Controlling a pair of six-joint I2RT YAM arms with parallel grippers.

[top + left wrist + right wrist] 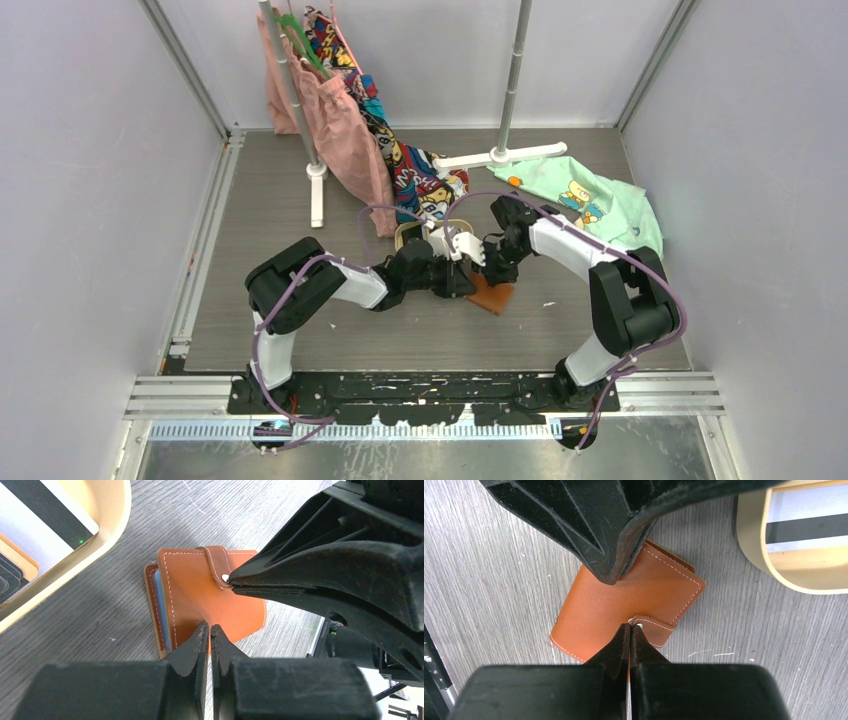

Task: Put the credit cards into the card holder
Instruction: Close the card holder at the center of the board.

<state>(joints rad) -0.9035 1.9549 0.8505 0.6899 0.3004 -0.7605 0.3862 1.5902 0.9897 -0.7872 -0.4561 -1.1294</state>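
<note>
The card holder (492,295) (200,595) (624,600), a tan-brown leather wallet, lies folded on the table with its snap tab fastened. The bluish edges of its plastic sleeves show between its leaves. My left gripper (210,627) (616,577) is shut, and its tips rest on the cover near one edge. My right gripper (630,627) (231,582) is shut too, with its tips against the end of the snap tab. Credit cards (45,520) (809,525), white with black stripes, lie in the oval wooden tray (107,535) (749,545) just beside the card holder.
A white clothes rack (500,155) stands at the back, with pink and patterned garments (340,120) hanging from it. A green cloth (590,200) lies at the back right. Grey walls enclose the table on three sides.
</note>
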